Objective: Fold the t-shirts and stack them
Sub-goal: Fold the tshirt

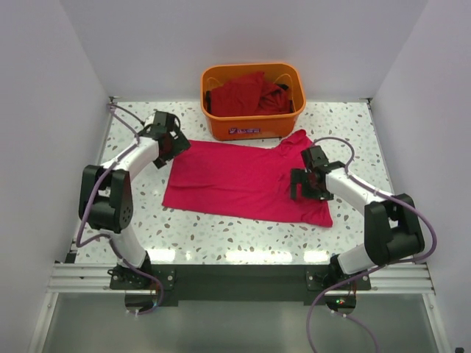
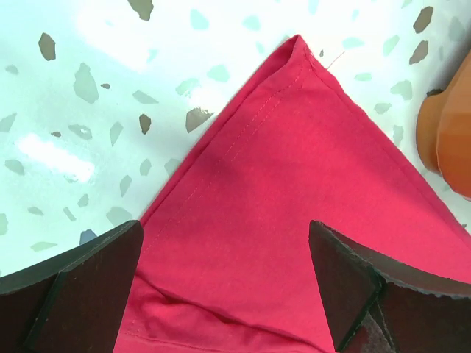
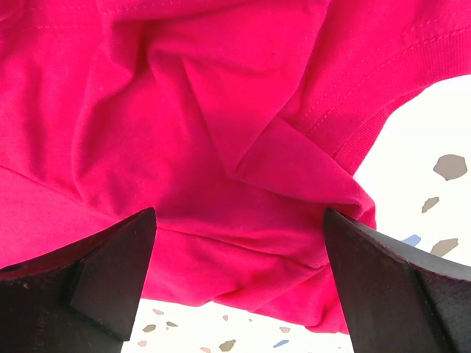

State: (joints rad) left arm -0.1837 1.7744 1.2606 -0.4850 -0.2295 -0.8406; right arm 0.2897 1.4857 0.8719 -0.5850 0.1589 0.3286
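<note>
Pinkish-crimson t-shirt (image 1: 246, 180) is lying spread out mostly flat in the middle of the speckled tabletop (image 1: 221, 235). Its far edge is running just in front of the orange basket (image 1: 254, 129), and a bunched-up bit on the far right is sitting right beside the basket's front wall. The darker red t-shirts (image 1: 239, 94) are sitting crumpled in a pile inside that basket. The left end effector (image 1: 176, 145) is hanging over the shirt's far left corner with its jaws spread wide and nothing between them. In the left wrist view the pointed corner (image 2: 298, 44) with its stitched hem is lying flat on the tabletop, and the dark fingers (image 2: 81, 294) are framing it from either side, with a sliver of the basket peeking in on the right. The right end effector (image 1: 304, 191) is hovering over the right side of the same shirt, also gaping wide and not gripping anything. Its wrist view is showing wrinkled, folded-over cloth between the fingers (image 3: 96, 279), with the ribbed neckline (image 3: 368, 110) curving off toward the bare tabletop. Whether either set of fingertips is actually touching the fabric, I honestly can't tell from these angles.
</note>
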